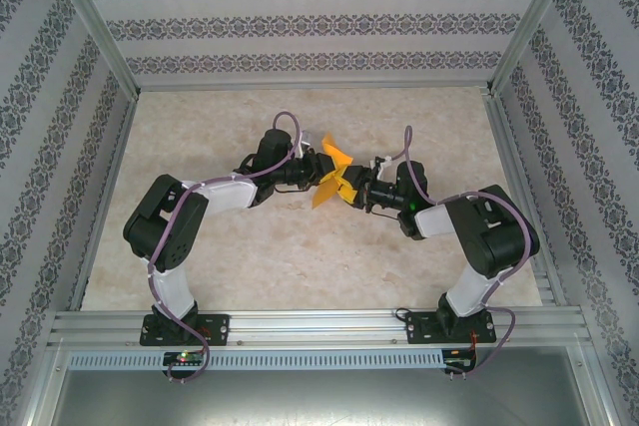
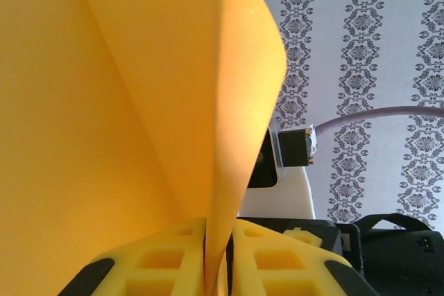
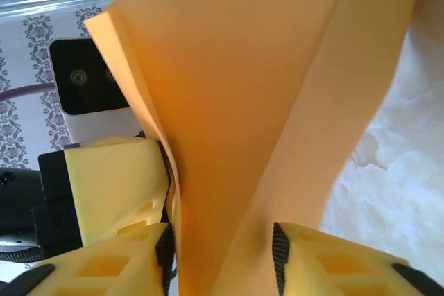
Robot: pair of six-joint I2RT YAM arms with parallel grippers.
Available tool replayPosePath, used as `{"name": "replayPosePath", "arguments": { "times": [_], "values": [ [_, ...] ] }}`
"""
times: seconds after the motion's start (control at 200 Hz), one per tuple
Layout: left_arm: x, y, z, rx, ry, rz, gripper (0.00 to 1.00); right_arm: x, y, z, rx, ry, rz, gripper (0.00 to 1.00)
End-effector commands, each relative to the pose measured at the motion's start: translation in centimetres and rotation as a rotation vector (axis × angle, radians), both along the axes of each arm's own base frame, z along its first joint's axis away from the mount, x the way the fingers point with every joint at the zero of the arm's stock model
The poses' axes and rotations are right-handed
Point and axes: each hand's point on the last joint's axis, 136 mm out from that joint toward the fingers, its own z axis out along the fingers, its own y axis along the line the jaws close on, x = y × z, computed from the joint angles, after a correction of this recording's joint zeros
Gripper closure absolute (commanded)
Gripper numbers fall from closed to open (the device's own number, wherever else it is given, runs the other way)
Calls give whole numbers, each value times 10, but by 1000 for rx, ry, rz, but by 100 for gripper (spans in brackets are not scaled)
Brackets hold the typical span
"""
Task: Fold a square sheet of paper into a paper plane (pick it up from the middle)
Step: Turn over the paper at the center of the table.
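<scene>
Yellow, ribbed plastic fingers [image 2: 166, 258] of the left hand [image 2: 216, 235] sit closest to the left wrist camera. Their jaws are pressed together on one edge of the thin, bright orange square sheet of paper [image 2: 104, 136], with only the paper's thickness between them. From that clamp the sheet rises in two curved layers that spread apart into an open fold.

Right hand [image 3: 220, 240]: its yellow fingers [image 3: 333, 261] stand apart, one on each side of the sheet [image 3: 263, 67], which passes between them as a loose V-shaped fold. Whether the pads press the paper cannot be determined. In the same view, one yellow finger [image 3: 114, 185] of the left hand meets the sheet's left edge.

Positions relative to the pale, marble-patterned surface [image 1: 250, 266]:

- Sheet [image 1: 332, 175]: held above the middle of the surface, bent into several upstanding flaps.
- Left hand [image 1: 310, 169]: above the surface, just left of its middle, touching the sheet.
- Right hand [image 1: 356, 192]: above the surface, just right of its middle, meeting the sheet from the opposite side.
- Both black-and-white arms: based on the aluminium rail [image 1: 319, 324] along the near edge of the surface.
- Grey-patterned striped wall panels [image 1: 319, 27]: enclosing the far edge and both side edges of the surface.
</scene>
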Motion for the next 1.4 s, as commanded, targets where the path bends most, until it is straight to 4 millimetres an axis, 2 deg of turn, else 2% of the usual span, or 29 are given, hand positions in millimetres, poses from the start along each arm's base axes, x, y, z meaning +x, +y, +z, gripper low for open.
{"name": "replayPosePath", "arguments": {
  "times": [0.0,0.375,0.629,0.799,0.949,1.139,1.394],
  "values": [
    [0,3,20,-41,-56,2,81,2,3,11,24,-52,0,60],
    [-5,5,16,-15,-54,-20,75,1,-2,13,5,-58,-5,76],
    [-7,7,16,18,-58,-36,69,-2,-3,13,-14,-59,6,83],
    [-7,9,14,48,-62,-51,62,-4,-5,14,-28,-62,10,86],
    [-8,11,20,77,-85,-68,54,-7,-7,15,-62,-70,21,90],
    [-9,9,30,91,-113,-101,50,-14,-12,15,-150,-78,46,89],
    [-11,6,23,87,-97,-130,48,-18,-22,17,-194,-83,47,86]
  ]
}}
